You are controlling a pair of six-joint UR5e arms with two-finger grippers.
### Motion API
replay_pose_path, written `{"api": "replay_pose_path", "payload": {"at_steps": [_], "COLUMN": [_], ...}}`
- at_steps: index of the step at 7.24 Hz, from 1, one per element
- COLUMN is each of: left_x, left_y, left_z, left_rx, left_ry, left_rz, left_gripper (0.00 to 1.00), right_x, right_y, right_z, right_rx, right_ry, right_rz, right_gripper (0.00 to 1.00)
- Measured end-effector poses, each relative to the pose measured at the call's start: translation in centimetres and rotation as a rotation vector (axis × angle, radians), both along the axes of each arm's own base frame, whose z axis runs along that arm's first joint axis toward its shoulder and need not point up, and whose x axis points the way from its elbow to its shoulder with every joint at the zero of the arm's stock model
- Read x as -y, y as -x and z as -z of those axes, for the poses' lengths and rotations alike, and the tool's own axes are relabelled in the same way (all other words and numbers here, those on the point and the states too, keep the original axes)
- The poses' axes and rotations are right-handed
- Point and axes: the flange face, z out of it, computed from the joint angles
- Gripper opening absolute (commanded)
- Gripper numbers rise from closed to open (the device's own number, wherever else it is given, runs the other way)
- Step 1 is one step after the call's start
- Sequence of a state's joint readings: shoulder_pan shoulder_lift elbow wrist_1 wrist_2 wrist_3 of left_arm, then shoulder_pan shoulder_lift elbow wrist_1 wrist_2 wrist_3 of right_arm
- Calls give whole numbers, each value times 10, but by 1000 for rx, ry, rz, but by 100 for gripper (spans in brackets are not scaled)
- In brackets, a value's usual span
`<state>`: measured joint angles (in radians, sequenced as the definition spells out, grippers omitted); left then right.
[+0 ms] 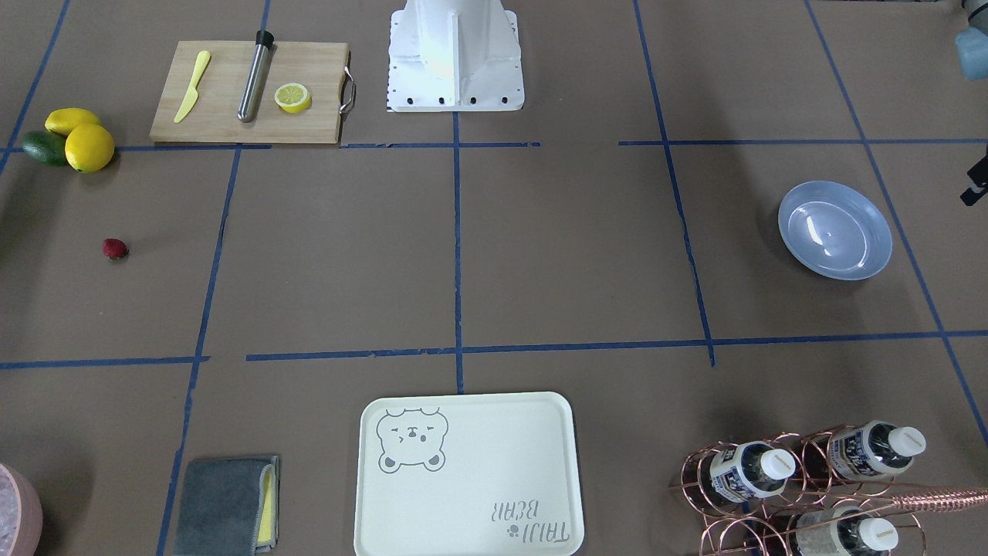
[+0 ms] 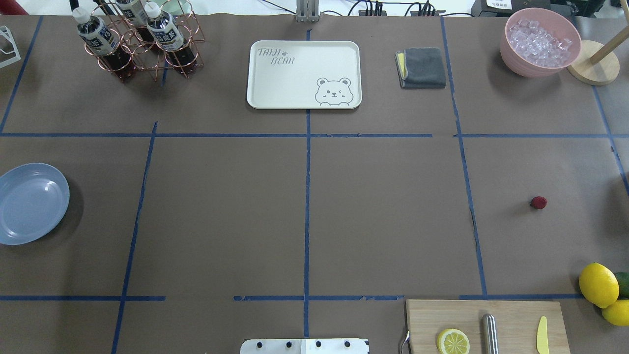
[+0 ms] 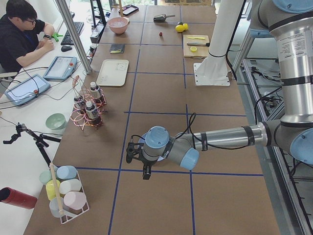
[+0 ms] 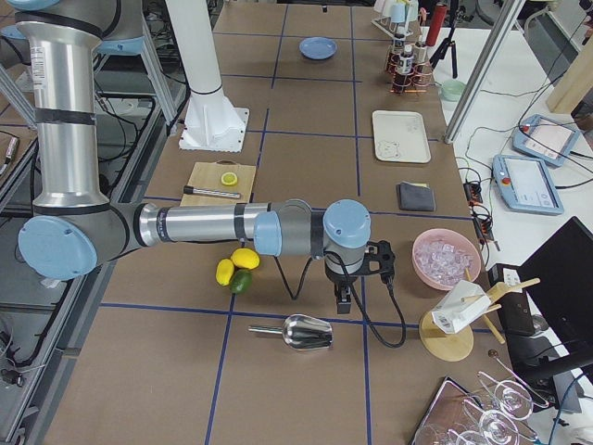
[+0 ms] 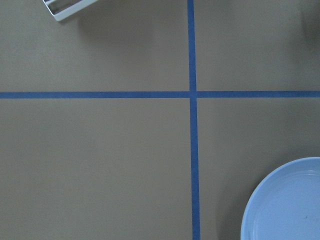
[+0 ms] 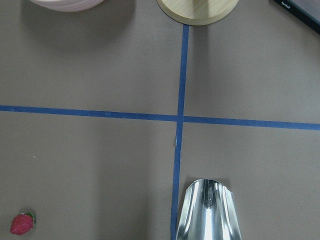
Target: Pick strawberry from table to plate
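The strawberry [image 1: 115,249] [image 2: 538,202] lies alone on the brown table [image 2: 221,221], on my right side; it also shows at the lower left of the right wrist view [image 6: 22,223]. The pale blue plate [image 1: 835,230] [image 2: 29,204] sits with nothing on it at the far left end, and its rim [image 5: 285,205] shows in the left wrist view. My left gripper [image 3: 139,164] hangs above the table beside the plate. My right gripper [image 4: 357,283] hovers past the lemons, near the scoop. Both grippers are wide open.
A wooden board [image 2: 484,324] carries a lemon slice, a steel rod and a yellow knife. Lemons [image 2: 598,285] lie beside it. Also here: a cream bear tray [image 2: 303,73], grey cloth [image 2: 421,68], bottle rack [image 2: 137,42], pink ice bowl [image 2: 540,42], metal scoop [image 6: 207,212]. A person sits at a side desk [image 3: 24,34].
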<state>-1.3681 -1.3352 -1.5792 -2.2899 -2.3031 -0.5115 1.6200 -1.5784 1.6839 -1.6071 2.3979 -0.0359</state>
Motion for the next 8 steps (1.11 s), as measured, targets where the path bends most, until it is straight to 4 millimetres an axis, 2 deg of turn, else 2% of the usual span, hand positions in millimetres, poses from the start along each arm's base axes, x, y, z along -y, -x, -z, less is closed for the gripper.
{"api": "replay_pose_path", "payload": {"at_steps": [2, 4, 6, 8], "left_x": [-13, -28, -34, -35], "left_y": [-47, -81, -101, -111], "left_z": [-14, -29, -35, -36], "left_rx": [-71, -120, -112, -99], "left_ry": [19, 38, 39, 34], "left_rz": [9, 14, 13, 5], "left_gripper": [100, 100, 77, 69], "right_x": [1, 1, 1, 1], "right_y": [0, 0, 1, 1], "right_z": [3, 4, 4, 4], "right_rx": [2, 4, 8, 9], "right_ry": [-2, -2, -2, -2], "right_rz": [-3, -3, -3, -3], "right_gripper": [100, 100, 100, 100]}}
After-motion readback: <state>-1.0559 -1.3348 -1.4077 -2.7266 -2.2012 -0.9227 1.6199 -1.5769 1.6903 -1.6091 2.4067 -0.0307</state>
